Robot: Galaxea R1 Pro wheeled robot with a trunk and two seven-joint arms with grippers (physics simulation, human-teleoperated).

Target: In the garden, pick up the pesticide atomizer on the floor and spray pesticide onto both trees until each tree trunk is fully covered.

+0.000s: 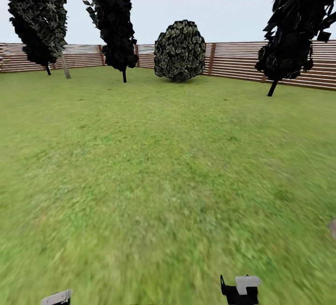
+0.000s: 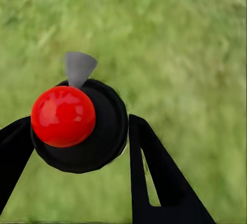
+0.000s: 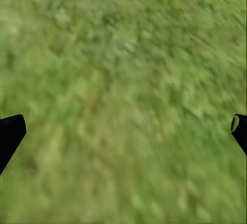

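Observation:
The pesticide atomizer [image 2: 63, 116] sits between the black fingers of my left gripper [image 2: 77, 126], which is shut on it. I see it from above: a red spot on a round black cap, with a grey nozzle [image 2: 78, 67] pointing away over the grass. The left gripper's grey tip [image 1: 56, 298] pokes in at the bottom of the head view. My right gripper [image 3: 123, 131] is open over bare grass, its fingertips far apart; it also shows low in the head view [image 1: 242, 288]. A thin leaning grey-tan trunk [image 1: 65, 67] stands far back left; I cannot tell if it is one of the trees.
Green lawn [image 1: 168, 179] stretches ahead to a brown slat fence [image 1: 289, 65]. Near-black cypresses [image 1: 114, 20] [image 1: 291, 30] and a mottled dark one [image 1: 37, 16] stand along it. A round shrub [image 1: 179, 51] is at the back centre. A grey stone [image 1: 332, 228] lies at the right edge.

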